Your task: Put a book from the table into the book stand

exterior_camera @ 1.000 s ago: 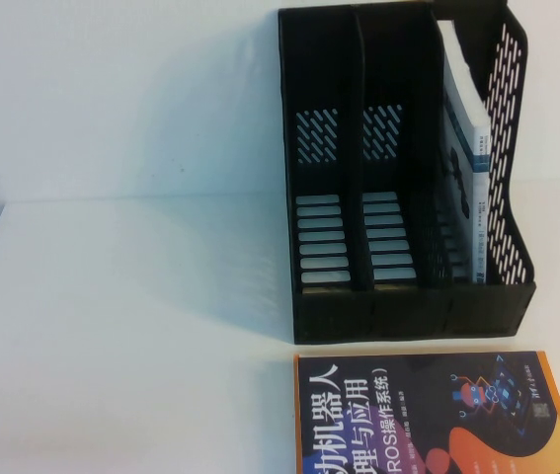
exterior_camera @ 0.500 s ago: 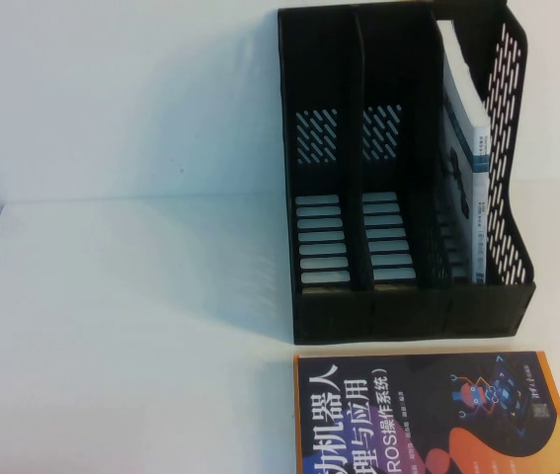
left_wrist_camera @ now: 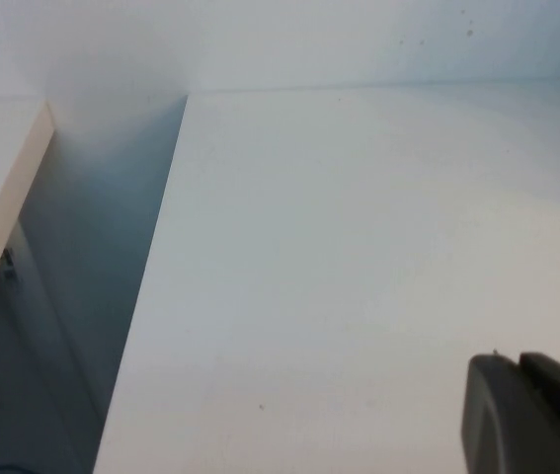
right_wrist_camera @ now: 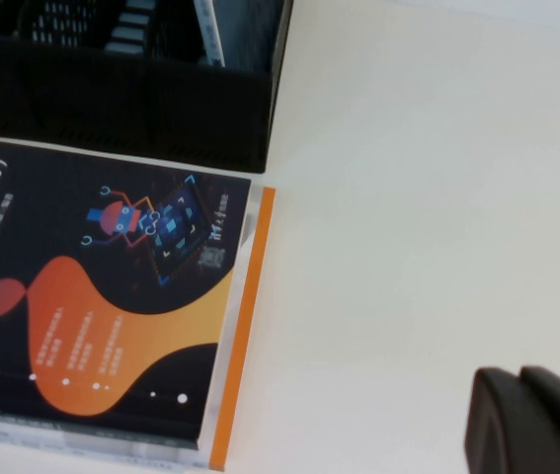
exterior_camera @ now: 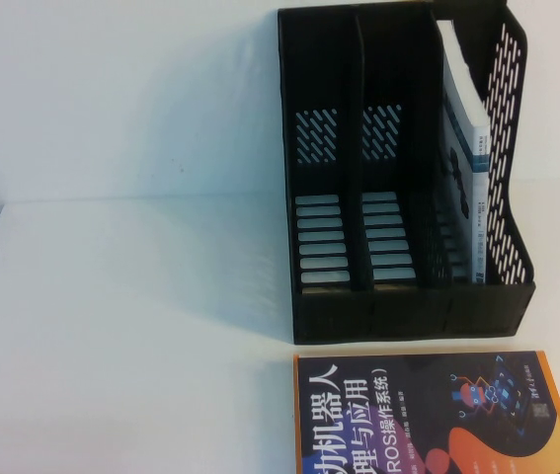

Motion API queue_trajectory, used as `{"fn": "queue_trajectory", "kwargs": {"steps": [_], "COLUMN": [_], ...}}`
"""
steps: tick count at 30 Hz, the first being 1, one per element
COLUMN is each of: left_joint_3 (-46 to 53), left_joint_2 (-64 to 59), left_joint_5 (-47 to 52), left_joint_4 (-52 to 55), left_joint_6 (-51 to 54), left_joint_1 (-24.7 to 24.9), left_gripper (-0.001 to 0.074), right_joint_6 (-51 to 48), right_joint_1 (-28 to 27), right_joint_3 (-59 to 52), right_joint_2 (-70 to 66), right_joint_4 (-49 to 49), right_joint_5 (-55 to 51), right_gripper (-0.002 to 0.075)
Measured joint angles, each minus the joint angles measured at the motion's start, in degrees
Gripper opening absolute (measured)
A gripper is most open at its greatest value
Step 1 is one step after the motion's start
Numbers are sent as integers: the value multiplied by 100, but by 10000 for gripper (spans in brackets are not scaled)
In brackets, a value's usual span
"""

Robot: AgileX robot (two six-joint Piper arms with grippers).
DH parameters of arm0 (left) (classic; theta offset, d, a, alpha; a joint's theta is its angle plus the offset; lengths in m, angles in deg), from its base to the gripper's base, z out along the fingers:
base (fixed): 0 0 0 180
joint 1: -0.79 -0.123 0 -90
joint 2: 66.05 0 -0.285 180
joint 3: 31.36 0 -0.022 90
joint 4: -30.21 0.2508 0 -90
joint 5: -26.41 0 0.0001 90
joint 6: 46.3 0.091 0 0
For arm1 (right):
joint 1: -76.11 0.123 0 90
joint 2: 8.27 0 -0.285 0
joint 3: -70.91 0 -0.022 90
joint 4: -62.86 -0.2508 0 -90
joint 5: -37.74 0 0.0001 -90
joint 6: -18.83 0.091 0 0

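On the table (exterior_camera: 121, 296), high view: the book (exterior_camera: 462, 148) already stands in the book stand's (exterior_camera: 398, 306) right compartment; a navy book (exterior_camera: 428, 415) lies just before it. Left wrist: left gripper (left_wrist_camera: 526, 415) over bare tabletop. Right wrist: right gripper (right_wrist_camera: 531, 420) beside the navy book. Placement looks done; only parking remains

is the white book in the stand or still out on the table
In. The white book stands on edge, leaning, in the rightmost compartment of the book stand. Neither tool touches it.
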Motion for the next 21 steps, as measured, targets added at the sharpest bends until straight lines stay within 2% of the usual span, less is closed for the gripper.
{"fn": "queue_trajectory", "kwargs": {"steps": [21], "left_joint_3": [0], "left_joint_2": [0], "left_joint_5": [26], "left_joint_4": [0], "left_joint_6": [310], "left_joint_1": [0], "left_gripper": [-3], "right_joint_6": [12], "right_joint_1": [0], "right_joint_3": [0], "right_joint_2": [0], "right_joint_4": [0], "right_joint_5": [0], "right_gripper": [4]}}
